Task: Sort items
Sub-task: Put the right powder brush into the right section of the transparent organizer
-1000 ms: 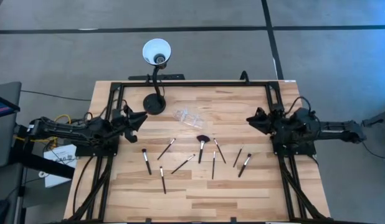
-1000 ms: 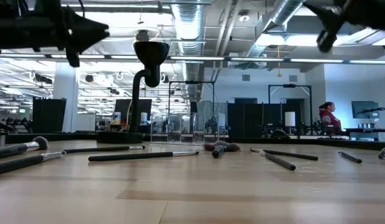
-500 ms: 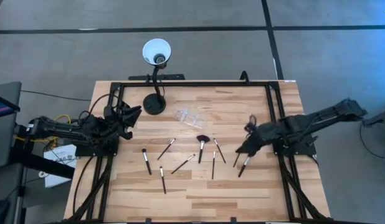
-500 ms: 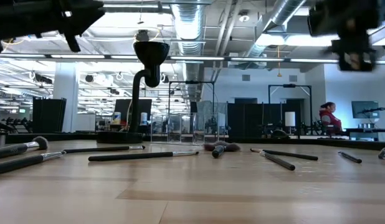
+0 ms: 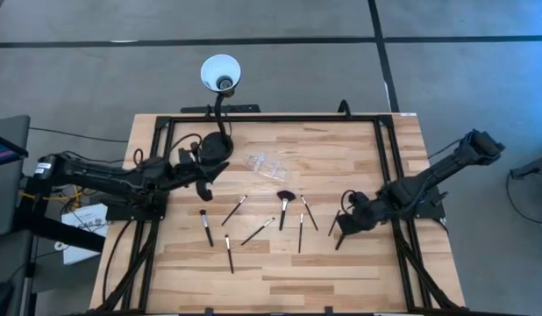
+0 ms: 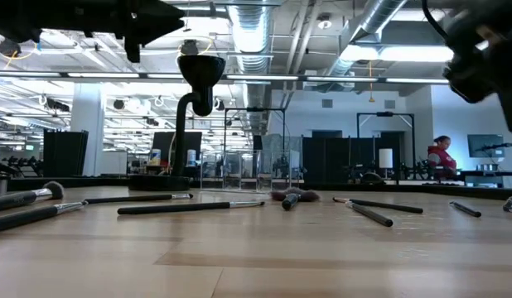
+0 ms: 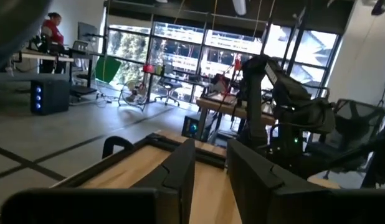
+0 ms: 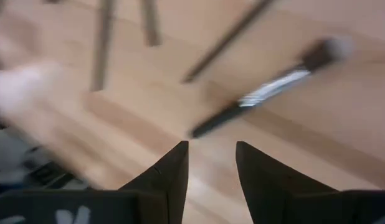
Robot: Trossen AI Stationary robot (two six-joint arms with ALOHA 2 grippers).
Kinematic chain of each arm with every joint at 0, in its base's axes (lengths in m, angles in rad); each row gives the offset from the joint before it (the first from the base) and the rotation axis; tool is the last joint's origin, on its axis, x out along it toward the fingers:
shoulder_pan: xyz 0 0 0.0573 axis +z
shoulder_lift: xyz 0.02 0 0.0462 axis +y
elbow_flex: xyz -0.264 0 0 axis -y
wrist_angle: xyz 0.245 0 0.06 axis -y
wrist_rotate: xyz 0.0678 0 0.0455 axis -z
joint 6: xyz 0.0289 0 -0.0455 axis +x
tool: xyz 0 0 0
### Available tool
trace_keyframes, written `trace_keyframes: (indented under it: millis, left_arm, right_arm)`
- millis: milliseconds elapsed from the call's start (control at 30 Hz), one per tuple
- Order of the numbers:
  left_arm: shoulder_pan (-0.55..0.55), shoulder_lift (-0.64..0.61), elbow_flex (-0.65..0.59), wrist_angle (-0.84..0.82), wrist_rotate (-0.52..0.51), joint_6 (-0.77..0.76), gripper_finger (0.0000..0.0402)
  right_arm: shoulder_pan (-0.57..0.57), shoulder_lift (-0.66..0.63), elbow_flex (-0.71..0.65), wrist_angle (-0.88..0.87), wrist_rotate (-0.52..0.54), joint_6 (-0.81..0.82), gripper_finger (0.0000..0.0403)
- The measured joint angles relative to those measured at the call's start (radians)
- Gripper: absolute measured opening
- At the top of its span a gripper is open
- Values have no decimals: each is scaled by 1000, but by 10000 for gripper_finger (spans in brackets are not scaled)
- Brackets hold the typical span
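Several slim makeup brushes lie flat on the wooden table (image 5: 359, 149), among them a fan-headed one (image 5: 284, 204) near the middle and the rightmost one (image 5: 345, 233). My right gripper (image 5: 339, 226) hangs open just above that rightmost brush (image 8: 273, 90), pointing steeply down, with nothing between its fingers. My left gripper (image 5: 203, 179) is open and empty, held level above the table beside the lamp base (image 5: 217, 146); its wrist view (image 7: 210, 168) looks across the table at the right arm.
A black gooseneck lamp with a white shade (image 5: 220, 73) stands at the far left of the table. A small clear organizer (image 5: 264, 163) lies beyond the brushes. A black frame (image 5: 271, 118) runs along the table's far and side edges. A person (image 6: 439, 157) sits far off in the room.
My right gripper has swung toward the table's near edge, come down, rolled and tipped from level to pointing steeply down over the rightmost brush. My left gripper has risen and reached out a little over the table. No brush has moved.
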Motion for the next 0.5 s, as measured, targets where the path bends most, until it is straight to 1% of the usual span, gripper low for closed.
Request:
trace_keyframes:
  millis: [100,200,333,500]
  left_arm:
    - [0,8,0,1,19,0,90]
    - [0,7,1,1,75,-1,90]
    - [0,3,1,2,134,-4,90]
    - [0,2,1,4,138,-5,90]
  right_arm:
    - [17,33,0,-95,49,37,129]
    - [15,64,0,-157,96,113,130]
    - [13,115,0,-131,102,157,129]
    - [14,189,0,-111,100,186,129]
